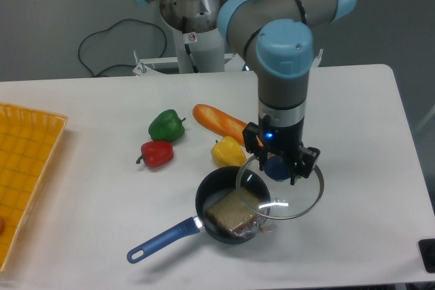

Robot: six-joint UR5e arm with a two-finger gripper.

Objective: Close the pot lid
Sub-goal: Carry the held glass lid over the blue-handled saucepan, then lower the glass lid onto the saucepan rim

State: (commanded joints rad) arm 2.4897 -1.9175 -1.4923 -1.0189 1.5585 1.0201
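Observation:
The pot point(211, 216) is a small black saucepan with a long blue handle point(160, 241) pointing to the lower left. It holds a slice of brown bread point(232, 215). The lid point(299, 202) is clear glass with a metal rim. It hangs slightly tilted, well above the table, and overlaps the pot's right edge. My gripper point(278, 166) points down at a slight tilt and is shut on the lid's blue knob point(276, 168), which shows between the fingers.
A yellow pepper point(228, 151) lies just behind the pot, with an orange baguette point(217, 121) beyond it. A green pepper point(166, 125) and a red pepper point(157, 153) lie to the left. A yellow mesh tray point(24, 168) sits at the table's left edge.

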